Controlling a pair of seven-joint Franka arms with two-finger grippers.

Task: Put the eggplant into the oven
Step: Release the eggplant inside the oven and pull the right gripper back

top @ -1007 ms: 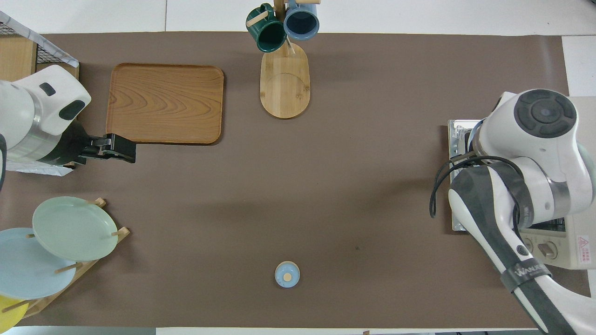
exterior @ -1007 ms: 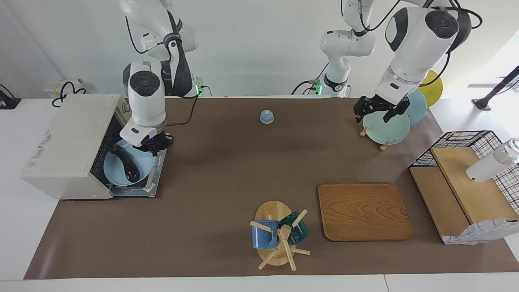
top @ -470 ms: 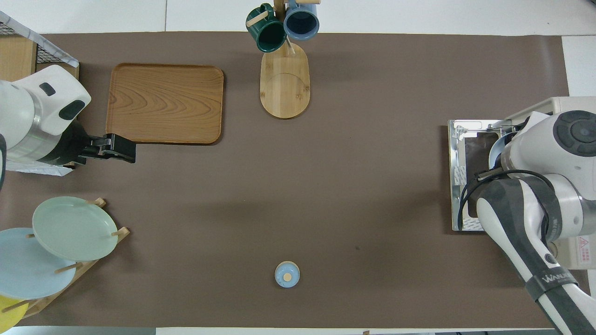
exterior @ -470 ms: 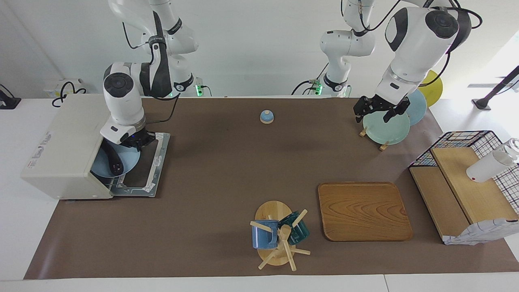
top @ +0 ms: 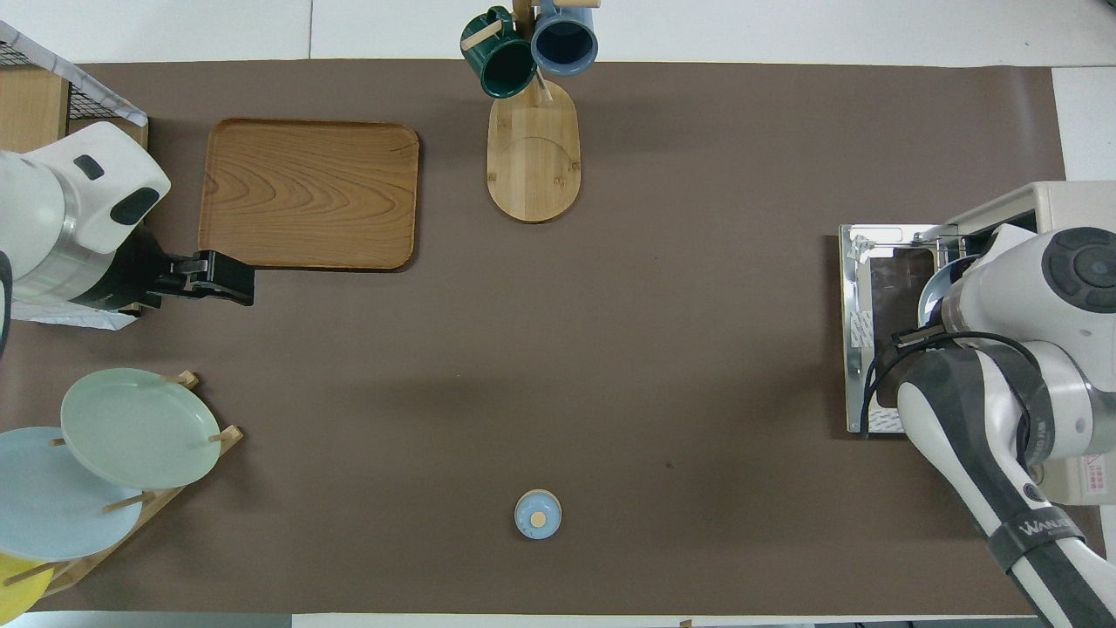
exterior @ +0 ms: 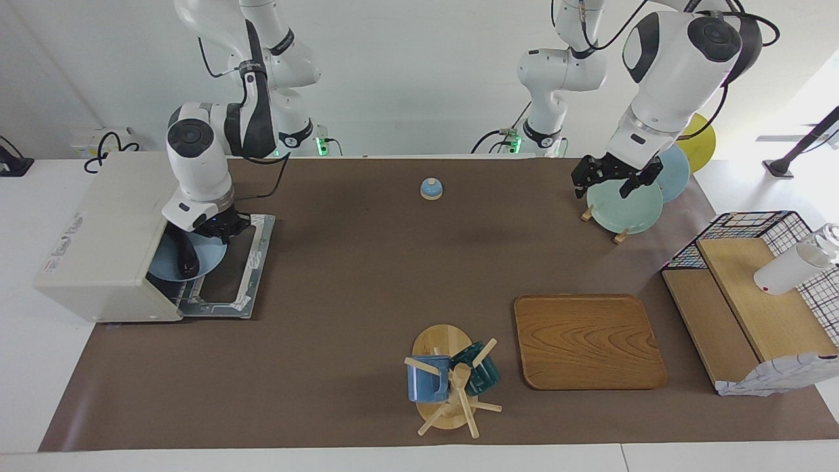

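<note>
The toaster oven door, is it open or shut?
Open: the cream-white toaster oven's dark glass door lies flat on the table.

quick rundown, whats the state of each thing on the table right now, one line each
oven: door folded down open
light blue plate: partway into the oven mouth, gripped at its rim
eggplant: lying on that plate
right gripper: shut on the plate's rim
left gripper: open, waiting over the plate rack
mugs: hung on the wooden mug tree
wooden tray: bare
</note>
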